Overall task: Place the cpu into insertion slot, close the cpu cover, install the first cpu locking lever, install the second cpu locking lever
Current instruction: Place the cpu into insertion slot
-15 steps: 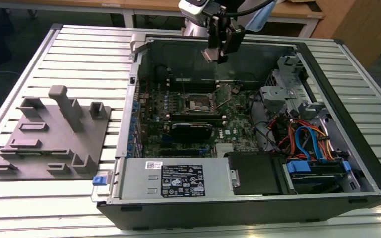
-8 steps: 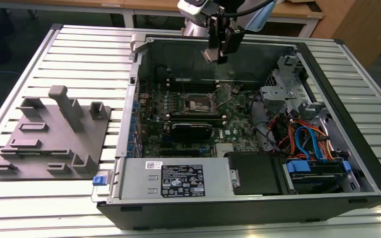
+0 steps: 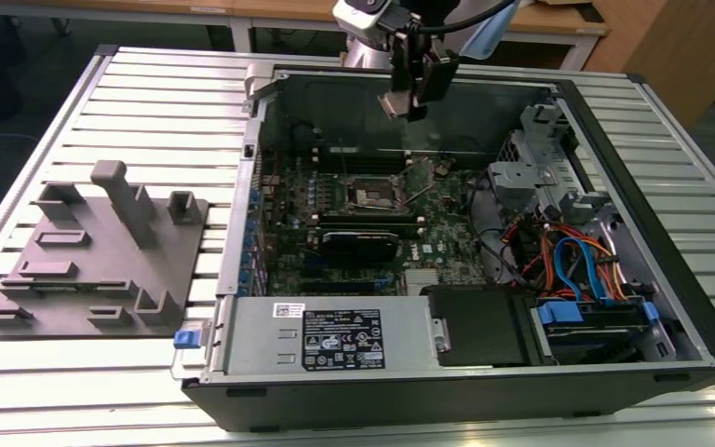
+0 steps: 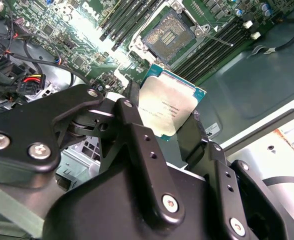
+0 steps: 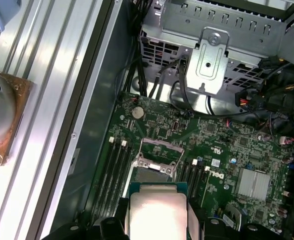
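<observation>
Tool (image 3: 405,104) fingers are pressed onto two opposite edges of the cpu (image 4: 169,107), pinching it in the air high over the open computer case (image 3: 655,279). The chip is well apart from the insertion slot (image 3: 371,193), whose pin field lies bare. The cpu cover (image 5: 160,148) appears raised.

Risks, as I judge them:
- An edge pinch is thin, so a jolt could let the chip slip and drop onto the board.
- A tilted or turned chip could bend pins in the slot.
- A low approach might snag the raised cover.

Count: one tool, one cpu, one slot, one cover, one thin lever (image 4: 214,37) discernible, and one grey fixture plate (image 3: 97,261) on the desk (image 3: 146,93).
</observation>
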`<state>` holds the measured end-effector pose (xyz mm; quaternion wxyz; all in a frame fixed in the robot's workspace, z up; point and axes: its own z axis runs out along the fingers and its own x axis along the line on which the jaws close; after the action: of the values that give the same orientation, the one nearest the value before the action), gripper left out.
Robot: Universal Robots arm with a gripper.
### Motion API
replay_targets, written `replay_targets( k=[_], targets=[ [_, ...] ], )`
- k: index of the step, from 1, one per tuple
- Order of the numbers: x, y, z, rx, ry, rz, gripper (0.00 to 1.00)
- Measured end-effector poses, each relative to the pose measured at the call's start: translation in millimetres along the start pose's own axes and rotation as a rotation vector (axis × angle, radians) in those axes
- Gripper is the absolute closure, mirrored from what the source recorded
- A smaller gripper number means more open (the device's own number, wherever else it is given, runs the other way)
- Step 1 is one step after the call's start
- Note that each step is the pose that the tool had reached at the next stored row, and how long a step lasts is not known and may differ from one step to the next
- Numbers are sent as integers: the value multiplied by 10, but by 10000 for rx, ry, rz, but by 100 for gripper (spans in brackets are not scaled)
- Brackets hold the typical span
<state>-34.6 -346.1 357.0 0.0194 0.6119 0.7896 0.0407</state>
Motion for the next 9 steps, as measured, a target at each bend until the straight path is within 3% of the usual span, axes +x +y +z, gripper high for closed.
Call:
replay_targets(
  k=[2,9],
  targets=[
    [-1,-3,36,0,0,0,46],
    [-1,-3,36,0,0,0,46]
  ],
)
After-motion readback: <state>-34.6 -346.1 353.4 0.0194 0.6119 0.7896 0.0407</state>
